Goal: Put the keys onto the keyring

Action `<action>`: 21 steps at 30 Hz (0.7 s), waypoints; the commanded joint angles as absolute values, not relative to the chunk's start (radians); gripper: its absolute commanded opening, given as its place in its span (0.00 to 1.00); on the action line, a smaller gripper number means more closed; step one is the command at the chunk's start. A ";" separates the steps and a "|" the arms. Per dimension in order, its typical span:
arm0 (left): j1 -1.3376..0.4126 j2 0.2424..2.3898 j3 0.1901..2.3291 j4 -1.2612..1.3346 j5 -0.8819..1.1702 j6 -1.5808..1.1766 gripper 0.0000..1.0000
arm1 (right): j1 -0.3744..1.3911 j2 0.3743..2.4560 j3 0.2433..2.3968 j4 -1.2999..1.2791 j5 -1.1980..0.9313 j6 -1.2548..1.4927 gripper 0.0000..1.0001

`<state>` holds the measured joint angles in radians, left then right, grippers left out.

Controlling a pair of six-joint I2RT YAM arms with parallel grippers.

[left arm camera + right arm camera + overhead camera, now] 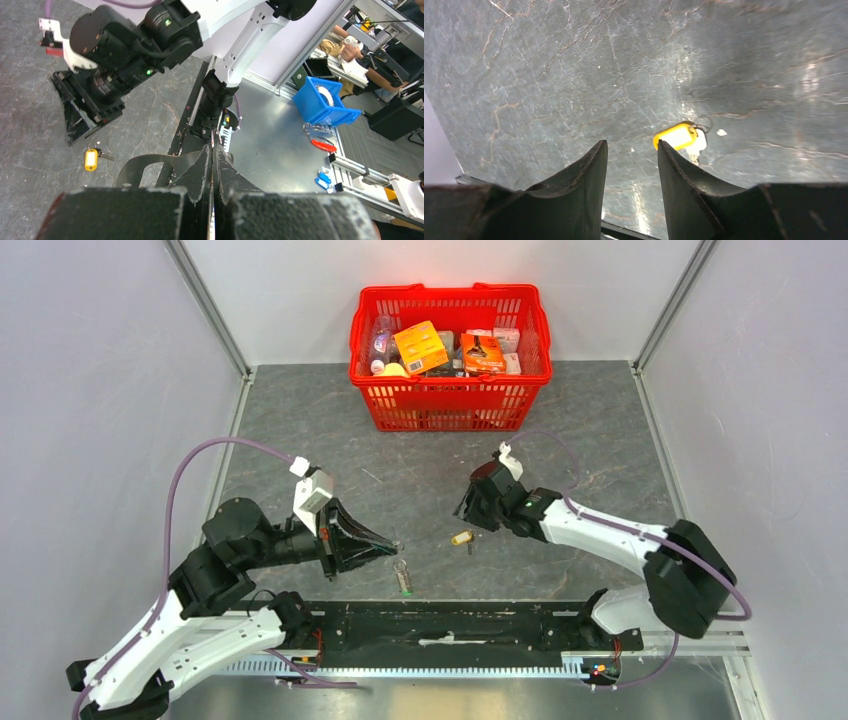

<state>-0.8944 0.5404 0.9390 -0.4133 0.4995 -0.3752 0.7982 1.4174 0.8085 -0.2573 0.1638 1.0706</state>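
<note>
top: left gripper [395,544] shut, holding keyring by its metal ring, left of yellow key [462,537] | right gripper [466,518] half open, just beyond key | keyring [402,577] hanging, lower left of key | left wrist: jaws pressed together, apart from key [91,159] | right wrist: jaws apart, empty, one tip just beside key [676,136]

Open tabletop [420,480] around yellow key [461,537] (red basket [450,405] well behind)

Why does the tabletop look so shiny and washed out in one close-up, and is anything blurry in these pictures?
Right wrist view: light glares off the grey table, washing it out near the yellow key; the open right gripper looks dark and soft. Left wrist view: the shut left gripper is blurred. Top view: even light, sharp.
</note>
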 commanded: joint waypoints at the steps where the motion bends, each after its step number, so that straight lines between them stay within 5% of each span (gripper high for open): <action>1: -0.898 0.522 0.952 -0.390 0.502 -0.342 0.02 | 0.768 1.302 0.804 -0.373 0.195 0.877 0.49; 14: -0.897 0.528 0.927 -0.353 0.520 -0.356 0.02 | 0.645 1.326 0.730 -0.282 -0.034 0.613 0.47; 21: -0.897 0.531 0.925 -0.347 0.520 -0.360 0.02 | 0.637 1.404 0.706 -0.174 -0.114 0.596 0.61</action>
<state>-0.8944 0.5301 0.9222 -0.4095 0.5026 -0.3748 0.6388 1.3701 0.7258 -0.2825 -0.0460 0.6308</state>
